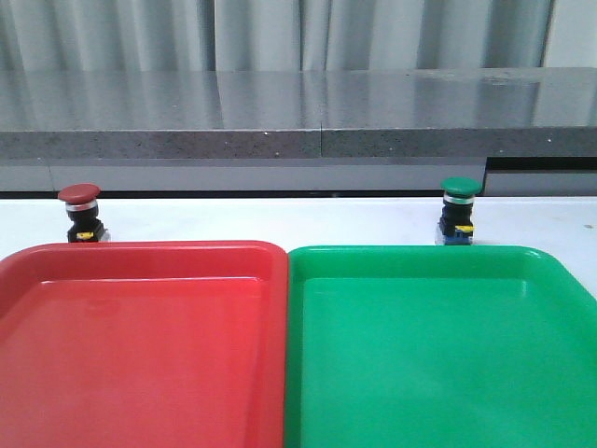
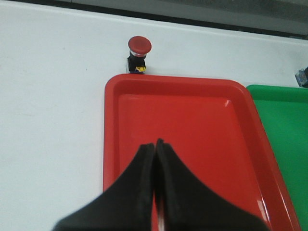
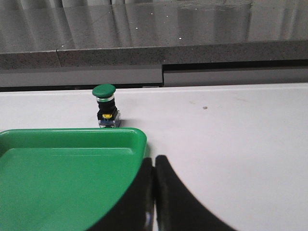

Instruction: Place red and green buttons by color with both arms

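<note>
Upright, red button [image 1: 79,211] and green button [image 1: 458,210] stand untouched; left claw [image 2: 155,144] and right claw [image 3: 154,161] closed empty.

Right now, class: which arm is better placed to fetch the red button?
The left. Its shut claw hovers over the red tray, and the red button stands just beyond that tray's far edge.

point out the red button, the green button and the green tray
red button [image 1: 79,194]: front view, on its red cap
green button [image 1: 459,186]: front view, on its green cap
green tray [image 1: 410,253]: front view, on its far rim
</note>
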Controlling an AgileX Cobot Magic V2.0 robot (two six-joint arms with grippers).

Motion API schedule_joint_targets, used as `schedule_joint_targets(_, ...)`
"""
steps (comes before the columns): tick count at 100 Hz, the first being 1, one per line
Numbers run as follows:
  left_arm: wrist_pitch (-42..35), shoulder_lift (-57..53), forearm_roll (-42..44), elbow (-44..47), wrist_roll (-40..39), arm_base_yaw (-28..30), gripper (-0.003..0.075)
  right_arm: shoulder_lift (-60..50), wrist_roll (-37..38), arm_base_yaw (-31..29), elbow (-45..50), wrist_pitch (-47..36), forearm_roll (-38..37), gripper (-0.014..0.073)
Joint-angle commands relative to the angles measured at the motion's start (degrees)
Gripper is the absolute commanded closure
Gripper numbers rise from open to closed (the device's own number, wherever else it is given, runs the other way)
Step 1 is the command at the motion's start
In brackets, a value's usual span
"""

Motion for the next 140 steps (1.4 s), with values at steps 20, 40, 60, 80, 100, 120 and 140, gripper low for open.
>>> schedule_joint_targets(20,-2.54,0.61,-0.61,-2.1,-0.2,0.11,0.0739,-1.23,0.0,-0.43,-0.8,-4.18,-0.45,0.066)
schedule_joint_targets(40,-1.85,0.61,-0.61,-2.1,-0.2,0.11,0.0674,-1.23,0.0,-0.43,-0.8,-4.18,-0.45,0.066)
schedule_joint_targets(60,-1.65,0.61,-0.61,-2.1,-0.2,0.11,0.0335,-1.23,0.0,-0.43,-0.8,-4.18,-0.45,0.066)
schedule_joint_targets(80,-1.77,0.61,-0.61,-2.1,-0.2,0.11,0.0194,-1.23,0.0,-0.43,-0.8,-4.18,-0.45,0.066)
schedule_joint_targets(100,-1.39,0.61,-1.29,-2.26,-0.2,0.11,0.0194,-1.23,0.0,-0.43,-0.8,-4.18,-0.45,0.066)
schedule_joint_targets(120,0.37,3.68,-3.63,-5.08,-0.2,0.11,0.0194,-1.23,0.0,-0.43,-0.8,-4.18,-0.45,0.066)
schedule_joint_targets(140,1.1,12.3,-3.63,-10.12,-0.06,0.11,0.0205,-1.23,0.0,-0.43,-0.8,-4.18,-0.45,0.066)
